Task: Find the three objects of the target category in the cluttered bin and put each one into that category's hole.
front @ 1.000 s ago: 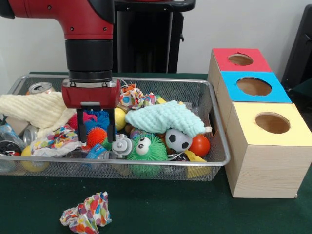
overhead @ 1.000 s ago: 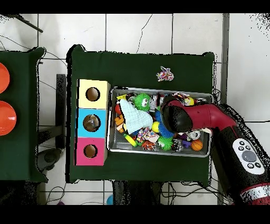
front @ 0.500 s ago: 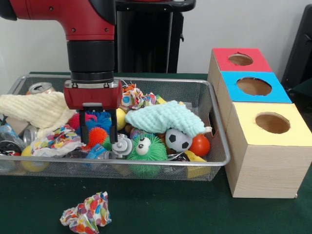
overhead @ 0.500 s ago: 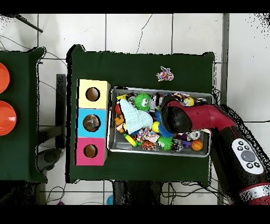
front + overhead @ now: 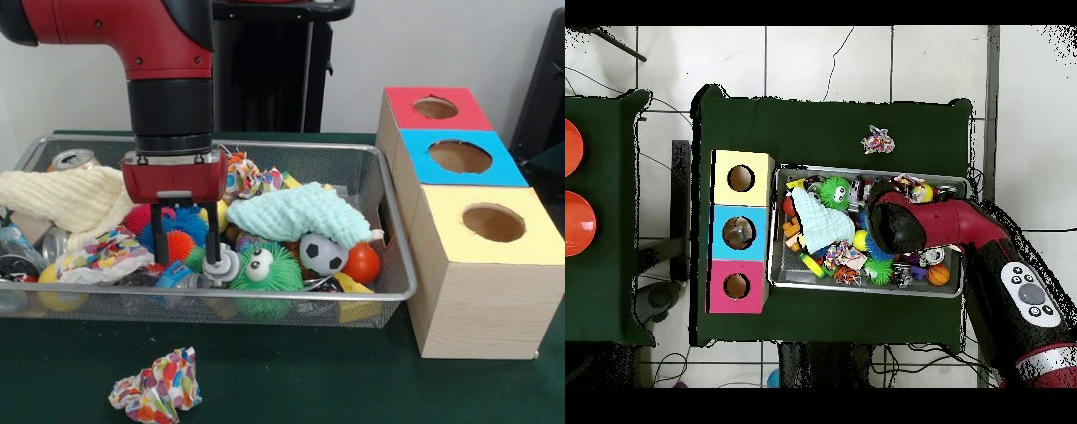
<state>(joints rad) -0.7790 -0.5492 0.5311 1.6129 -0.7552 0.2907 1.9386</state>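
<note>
- The gripper hangs inside the bin, fingers spread and empty, astride an orange spiky ball.
- Nothing is being carried; the three boxes stand well off to its side, and whether any hole holds something I cannot tell.
- The target category is unclear; judging by the clutter, most of the search remains.
- One crumpled paper lies outside, on the table in front.

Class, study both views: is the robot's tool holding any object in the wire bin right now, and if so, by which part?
Nothing is held. The tool is open, its fingers lowered on either side of the spiky orange rubber ball inside the wire mesh bin, not closed on it.
</note>
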